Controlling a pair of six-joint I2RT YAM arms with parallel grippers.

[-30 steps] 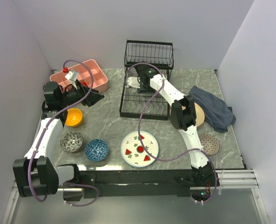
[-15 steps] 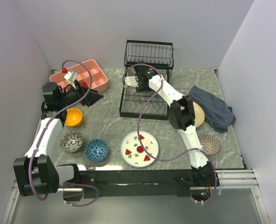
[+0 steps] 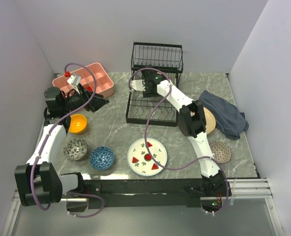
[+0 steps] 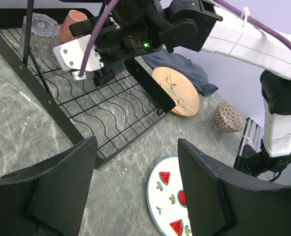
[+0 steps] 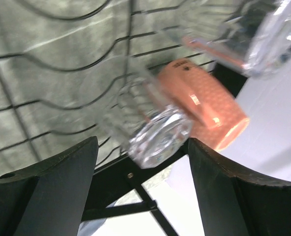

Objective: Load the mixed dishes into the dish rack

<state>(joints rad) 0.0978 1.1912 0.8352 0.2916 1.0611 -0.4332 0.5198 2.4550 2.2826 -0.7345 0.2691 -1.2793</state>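
The black wire dish rack (image 3: 152, 105) stands at the back centre. My right gripper (image 3: 145, 87) is inside it, open, with a clear glass (image 5: 155, 132) standing mouth-down between its fingers and a terracotta cup (image 5: 204, 105) just beyond. The cup also shows in the left wrist view, beside another glass (image 4: 39, 34). My left gripper (image 3: 98, 103) is open and empty, left of the rack. The orange bowl (image 3: 78, 123), grey bowl (image 3: 76, 149), blue bowl (image 3: 102, 158), watermelon plate (image 3: 147, 156) and brown bowl (image 3: 220, 151) lie on the table. The bird plate (image 4: 177, 91) leans right of the rack.
The pink compartment tray (image 3: 86, 81) with red items sits at the back left. A dark blue cloth (image 3: 226, 115) lies crumpled at the right, behind the bird plate. The right arm (image 3: 184, 105) spans the table from the front right to the rack.
My right gripper has moved a little toward the back left of the rack. The left arm has barely shifted. The dishes on the table have not moved.
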